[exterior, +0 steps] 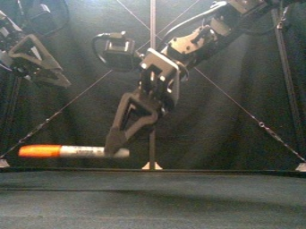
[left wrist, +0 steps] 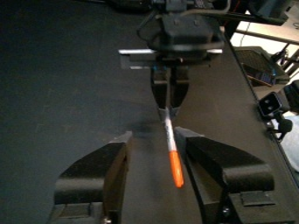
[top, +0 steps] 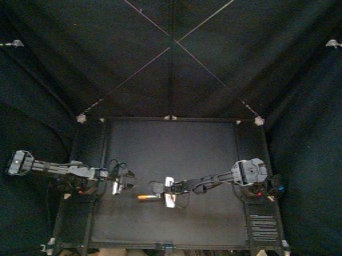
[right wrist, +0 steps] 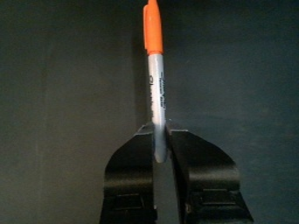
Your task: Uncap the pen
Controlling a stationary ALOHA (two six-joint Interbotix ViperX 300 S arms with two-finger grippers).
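Black curtains point(top: 80, 60) close in a small black table point(top: 174, 150), and nothing lies on the table's surface. I am a robot with two arms. The one thing I work on is a marker pen point(top: 158, 197) with a pale grey barrel and an orange cap point(right wrist: 151, 26).

The pen is lifted off the table, level with it, above the middle of the table's front part. My right pincer point(right wrist: 158, 133) is clenched on the barrel's bare end, so most of the barrel and the whole cap stick out past the jaws. The cap points toward the table's left side.

My left pincer point(left wrist: 160, 138) hangs above the table's left front part, facing the cap. Its jaws are spread wide. In my left wrist view the orange cap lies between them, with a clear gap on the left only, but they touch nothing.

The cap is seated on the barrel with no gap showing, so the uncapping itself is not yet done. I judge the task about halfway along: the pen is picked up, but still moving and well below my free pincer. What remains, as I read it, is to line the pen up with my free pincer, close the left jaws on the cap, then pull the two pincers apart along the pen's length.
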